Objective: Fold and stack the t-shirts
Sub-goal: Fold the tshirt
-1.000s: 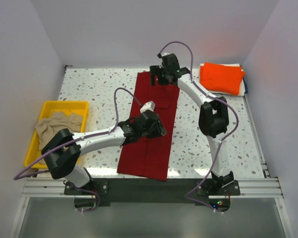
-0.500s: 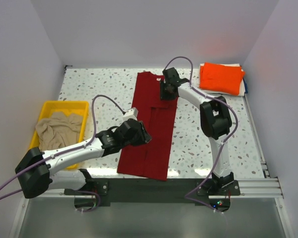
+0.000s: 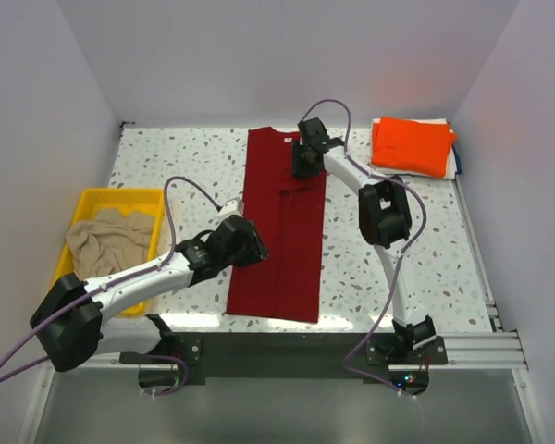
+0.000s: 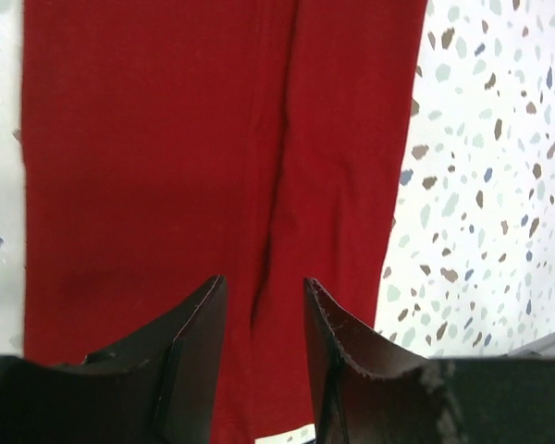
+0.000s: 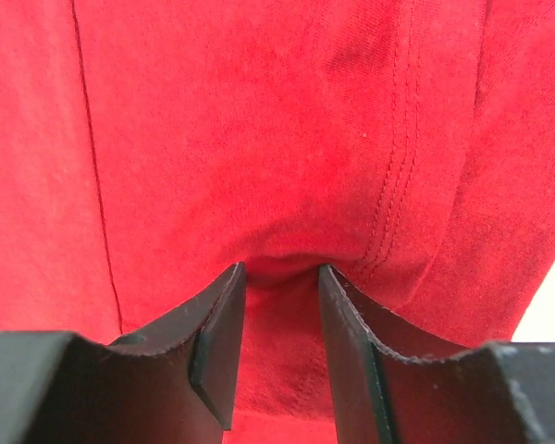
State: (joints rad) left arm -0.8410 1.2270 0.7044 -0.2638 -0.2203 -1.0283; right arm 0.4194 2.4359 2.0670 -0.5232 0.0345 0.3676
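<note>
Grasp: my right gripper is opening over a pucker of the red tee at its collar end.
Left gripper: parted, holding nothing, low over the tee's near-left part.
Red tee: flat mid-table, a long strip with sleeves folded in.
Handling: light and limp, I judge; corners and hems give the surest hold.
Edges: near hem lies close to the table's front edge.
Room: open tabletop on both sides; orange tee far right, beige tee in the tray.

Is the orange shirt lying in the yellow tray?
No, the orange shirt lies folded at the far right of the table, while the tray holds the beige shirt.
</note>
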